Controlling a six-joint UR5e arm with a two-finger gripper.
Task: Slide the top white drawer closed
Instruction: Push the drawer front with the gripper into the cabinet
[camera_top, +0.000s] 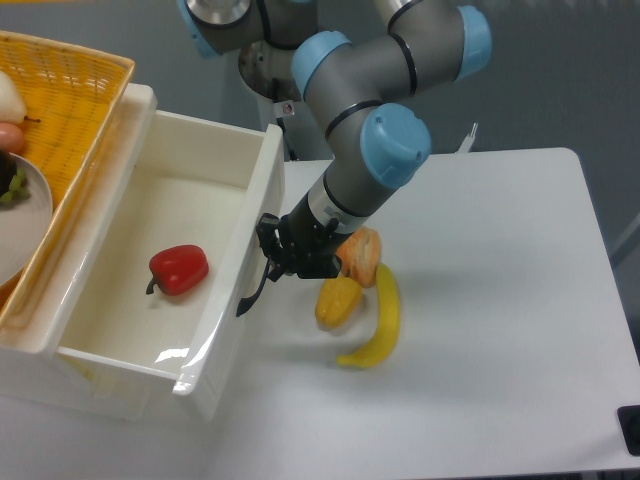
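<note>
One basket (70, 90), yellow, is cut off at the left edge w/ a plate partly showing. Top white drawer (150, 260) stands open, red pepper (178, 270) inside. Gripper (268, 262) sits against drawer front by black handle (250, 295); jaw gap can't be made out. Banana (378, 322) on table (480, 330) to the right.

You see grey tubular arm links with light-blue joint caps, silver ribbed band ahead of wrist, small black gripper (283, 252) with dark fingers, white pedestal base bearing small red-marked label.
</note>
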